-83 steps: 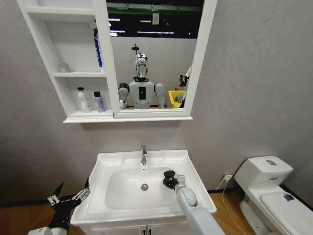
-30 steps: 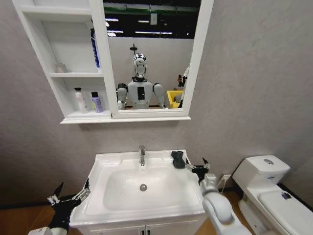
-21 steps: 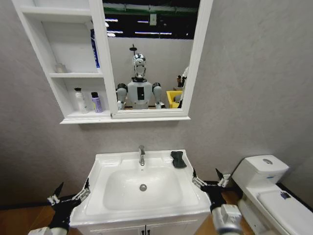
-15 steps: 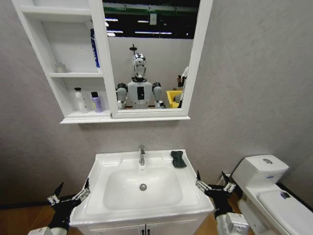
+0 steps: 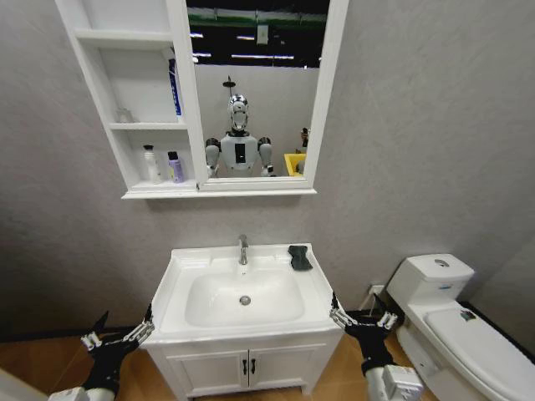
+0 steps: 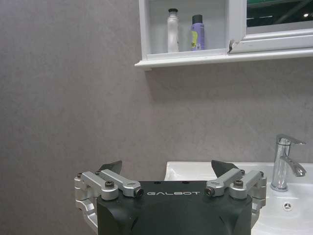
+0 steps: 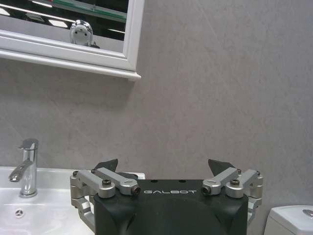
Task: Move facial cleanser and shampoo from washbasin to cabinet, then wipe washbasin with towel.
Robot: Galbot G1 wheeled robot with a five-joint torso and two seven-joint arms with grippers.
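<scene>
Head view: small dark grey folded towel [image 5: 299, 256] lies at back-right corner of white ceramic washbasin [image 5: 180, 288]; two bottles [image 5: 163, 164] sit on bottom shelf of white wall cabinet [image 5: 100, 82]. Task looks done; best just park both arms low.

Left wrist view: left hand [image 6: 168, 171] spread, empty, beside basin's left edge.

Right wrist view: right hand [image 7: 164, 167] spread, empty, beside right edge.

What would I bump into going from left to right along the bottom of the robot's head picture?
Left claw → sink → tap → little dark towel on the sink's back corner → right claw → toilet.
</scene>
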